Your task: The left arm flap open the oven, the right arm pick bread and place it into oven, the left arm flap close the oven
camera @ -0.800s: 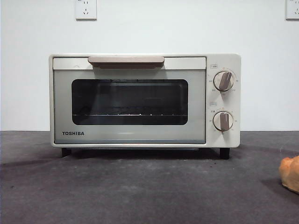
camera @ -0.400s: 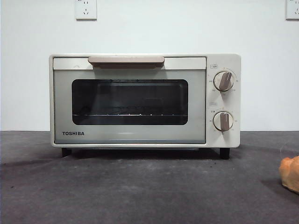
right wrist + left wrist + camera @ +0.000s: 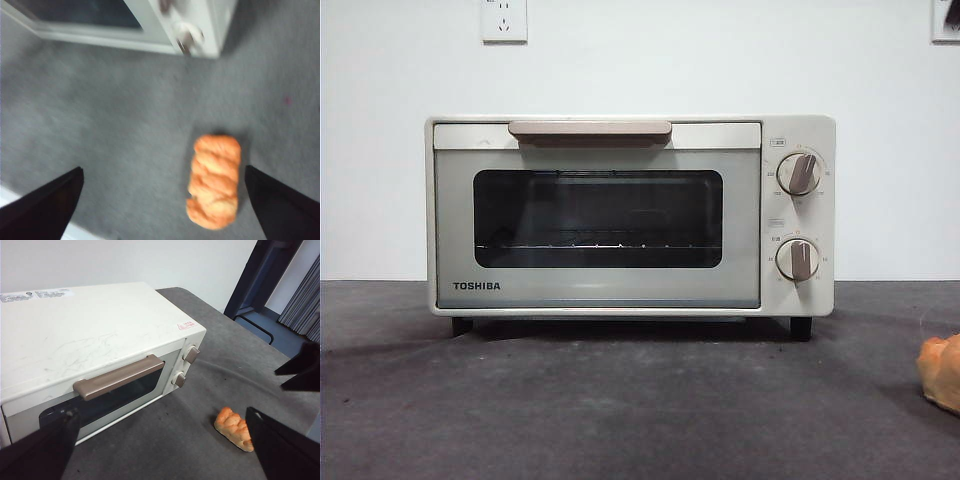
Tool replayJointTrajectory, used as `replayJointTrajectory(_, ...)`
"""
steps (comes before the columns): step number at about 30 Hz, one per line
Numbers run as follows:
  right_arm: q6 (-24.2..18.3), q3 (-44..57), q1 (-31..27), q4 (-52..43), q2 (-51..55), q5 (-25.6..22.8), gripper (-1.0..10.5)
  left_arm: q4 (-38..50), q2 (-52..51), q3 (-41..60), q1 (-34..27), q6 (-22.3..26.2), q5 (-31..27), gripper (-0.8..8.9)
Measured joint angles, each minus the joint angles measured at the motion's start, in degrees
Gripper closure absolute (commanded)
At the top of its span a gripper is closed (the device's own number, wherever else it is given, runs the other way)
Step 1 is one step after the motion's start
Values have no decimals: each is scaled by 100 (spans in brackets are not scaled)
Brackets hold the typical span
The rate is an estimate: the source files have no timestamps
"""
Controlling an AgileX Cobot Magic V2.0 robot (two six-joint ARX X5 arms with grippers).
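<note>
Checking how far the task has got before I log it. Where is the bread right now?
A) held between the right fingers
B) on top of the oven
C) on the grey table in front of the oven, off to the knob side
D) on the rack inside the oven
C: the bread lies on the grey table, apart from the oven, whose door is shut, with no fingers touching it.

One oven (image 3: 630,215) stands on the bench (image 3: 620,410), with one handle (image 3: 590,130) and two knobs, an upper (image 3: 799,173) and a lower (image 3: 798,259). One bread (image 3: 215,180) lies there too. Two wall sockets show, one (image 3: 504,20) fully and one (image 3: 946,20) partly.
</note>
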State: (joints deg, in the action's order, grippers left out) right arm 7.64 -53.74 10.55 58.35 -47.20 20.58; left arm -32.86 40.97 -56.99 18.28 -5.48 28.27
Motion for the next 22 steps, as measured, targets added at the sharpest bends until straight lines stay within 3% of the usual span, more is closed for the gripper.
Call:
replayJointTrajectory(10,-9,754,505,-468,-1108,-743,432,-313,0,0,0,-4,0,282)
replayJointTrajectory(22,11,890,520,-881,-2304,-863,432,-420,0,0,0,-4,2,282)
